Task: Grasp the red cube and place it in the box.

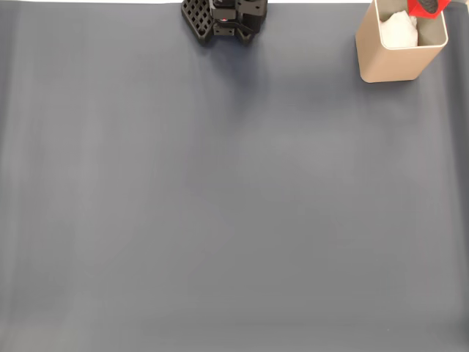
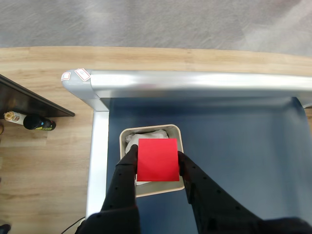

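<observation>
In the wrist view, going left to right, a strip of pale wooden floor runs down the left side with a couple of small bottles lying by a dark ledge, then the silver metal frame of the table, then the blue-grey table mat. Over the mat the black two-finger gripper is closed on the small bright red plain-faced cube, one finger pressed on its left face and the other on its right, and the cube hangs directly above the open mouth of the tall tan box with rounded corners and thin walls. White crumpled material, perhaps paper or cloth, lies inside the box under the cube. In the fixed view the black arm base sits at the top centre, and further right the same box stands in the top right corner with the cube just over its rim, cut off by the frame edge. The cube looks light and rigid, with flat smooth faces that could slip under a weak pinch; holding it across two opposite faces near the middle, as here, seems the sound grip. It appears sturdy enough for a short drop, and the white filling would likely cushion the landing, so opening the fingers should finish the placing.
</observation>
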Controlling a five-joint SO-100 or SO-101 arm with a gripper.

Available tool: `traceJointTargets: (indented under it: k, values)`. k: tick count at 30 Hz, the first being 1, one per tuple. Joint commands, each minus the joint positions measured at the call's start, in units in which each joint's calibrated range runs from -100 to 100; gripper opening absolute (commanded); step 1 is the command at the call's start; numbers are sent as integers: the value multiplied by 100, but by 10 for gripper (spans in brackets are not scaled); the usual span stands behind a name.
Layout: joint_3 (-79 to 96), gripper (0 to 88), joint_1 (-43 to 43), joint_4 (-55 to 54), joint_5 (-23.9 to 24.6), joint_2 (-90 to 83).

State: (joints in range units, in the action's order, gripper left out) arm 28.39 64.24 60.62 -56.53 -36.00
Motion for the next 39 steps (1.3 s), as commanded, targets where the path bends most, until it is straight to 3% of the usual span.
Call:
traceJointTargets:
  k: [1, 33, 39]
  values:
    - [-74, 0, 53, -78, 29, -179]
    - [44, 4, 10, -62, 195, -430]
    - [62, 51, 10, -62, 200, -430]
